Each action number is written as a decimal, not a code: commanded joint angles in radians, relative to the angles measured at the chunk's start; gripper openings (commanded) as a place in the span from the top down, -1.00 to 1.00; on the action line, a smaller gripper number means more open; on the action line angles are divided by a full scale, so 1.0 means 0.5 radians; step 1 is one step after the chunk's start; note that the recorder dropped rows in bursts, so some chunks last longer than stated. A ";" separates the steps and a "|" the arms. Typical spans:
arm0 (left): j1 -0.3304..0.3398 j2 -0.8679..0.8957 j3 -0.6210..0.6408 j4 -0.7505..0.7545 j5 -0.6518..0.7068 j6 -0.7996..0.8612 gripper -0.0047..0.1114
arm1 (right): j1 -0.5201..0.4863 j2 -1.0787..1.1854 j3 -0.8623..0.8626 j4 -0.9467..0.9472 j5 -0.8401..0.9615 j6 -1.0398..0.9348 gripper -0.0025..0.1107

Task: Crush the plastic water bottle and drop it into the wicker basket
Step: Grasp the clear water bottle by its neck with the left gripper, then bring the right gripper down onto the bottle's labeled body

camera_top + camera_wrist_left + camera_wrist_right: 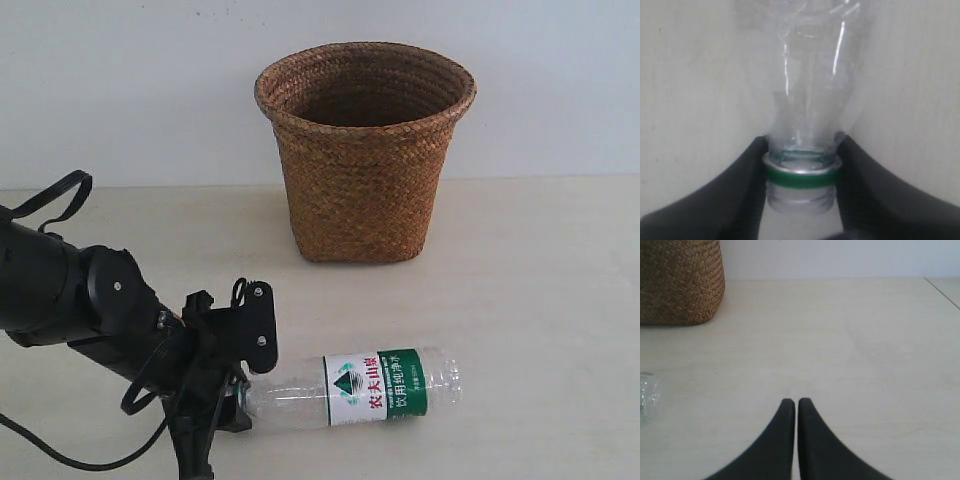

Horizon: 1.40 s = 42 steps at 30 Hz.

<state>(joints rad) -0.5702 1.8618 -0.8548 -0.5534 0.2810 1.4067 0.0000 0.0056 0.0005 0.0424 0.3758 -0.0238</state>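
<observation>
The plastic water bottle [370, 388] is seen lying on its side on the pale table [540, 300], on the camera side of the wicker basket [365, 170] and well apart from it, with nothing between the two. Its long axis is laid roughly crosswise to the basket's front, neck end out past the basket's left flank, base end below its right flank. The neck is clamped by the left gripper [801, 172]: in the left wrist view both dark fingers are pressed against the threaded neck at the green collar ring [800, 178], and no cap is seen on the mouth. The body looks round and uncrushed, and the white-and-green label [377, 388] is turned up. The right gripper [796, 405] is shown with its fingers drawn together and nothing between them, held over bare table, with the basket's lower wall far ahead and the bottle's clear base just caught at the picture's edge. The right arm itself is not seen in the exterior view. It is judged that the free base end is what must be met next, so the squeeze would be driven along the bottle's length against the held neck; the basket's tall rim must then be cleared from above.
</observation>
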 commanded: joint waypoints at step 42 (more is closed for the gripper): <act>-0.019 0.000 -0.004 0.144 -0.104 0.032 0.85 | -0.001 0.034 -0.065 0.009 -2.125 0.785 0.96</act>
<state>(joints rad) -0.5702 1.8639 -0.8548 -0.4850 0.2254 1.4163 0.0000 0.0035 0.0005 0.0466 -0.5921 0.2580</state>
